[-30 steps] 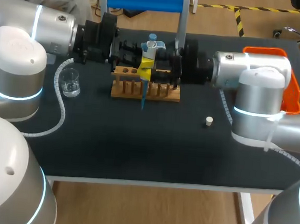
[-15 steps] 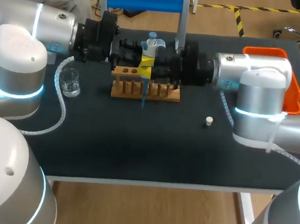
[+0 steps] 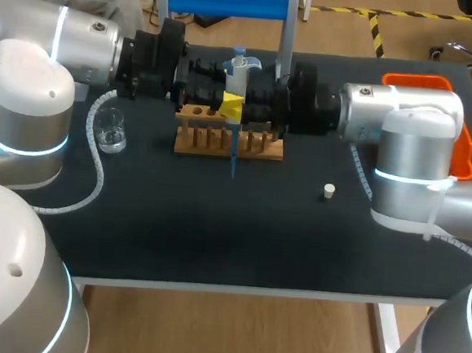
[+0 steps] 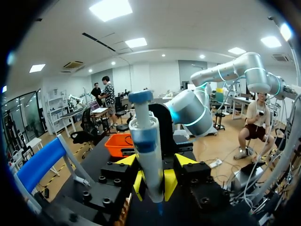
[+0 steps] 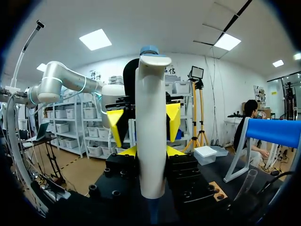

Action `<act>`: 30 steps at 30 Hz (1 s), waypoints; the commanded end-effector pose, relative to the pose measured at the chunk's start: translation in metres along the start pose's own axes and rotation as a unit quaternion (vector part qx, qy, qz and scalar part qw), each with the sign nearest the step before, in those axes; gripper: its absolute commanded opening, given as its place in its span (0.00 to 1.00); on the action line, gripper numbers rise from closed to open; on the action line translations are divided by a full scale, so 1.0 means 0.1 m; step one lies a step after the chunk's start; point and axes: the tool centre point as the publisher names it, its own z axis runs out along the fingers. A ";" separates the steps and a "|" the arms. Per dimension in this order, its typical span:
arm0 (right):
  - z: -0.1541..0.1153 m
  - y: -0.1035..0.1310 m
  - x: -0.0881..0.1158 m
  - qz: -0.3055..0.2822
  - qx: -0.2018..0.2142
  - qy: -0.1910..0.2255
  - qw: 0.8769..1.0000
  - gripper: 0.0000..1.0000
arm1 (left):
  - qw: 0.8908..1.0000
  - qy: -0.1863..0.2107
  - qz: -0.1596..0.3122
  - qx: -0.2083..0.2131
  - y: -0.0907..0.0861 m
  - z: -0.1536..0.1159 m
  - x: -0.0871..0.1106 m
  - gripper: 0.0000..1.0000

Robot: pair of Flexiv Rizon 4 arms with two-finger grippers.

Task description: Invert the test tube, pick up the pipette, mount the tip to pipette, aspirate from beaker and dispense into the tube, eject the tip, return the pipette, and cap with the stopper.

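Head view: pipette [image 3: 237,87] is hanging upright above the rack [image 3: 259,148].
Left wrist view: left gripper [image 4: 154,174] is hovering beside it; grip unclear.
Right wrist view: right gripper [image 5: 150,153] is clamping its barrel; light, slick plastic, likely best held mid-body.

Pipette tip [image 5: 151,213] cut off, orange tray [image 3: 464,158] — half hidden
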 end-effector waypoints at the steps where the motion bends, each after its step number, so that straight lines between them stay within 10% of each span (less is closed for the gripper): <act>1: -0.05 0.03 0.00 0.004 0.005 0.006 1.000 0.00 | 1.000 -0.001 0.001 0.001 0.01 -0.02 0.02 1.00; 30: -1.61 0.32 -0.55 -0.005 0.024 0.021 0.999 0.00 | 1.000 -0.001 0.001 0.001 0.01 -0.02 0.02 1.00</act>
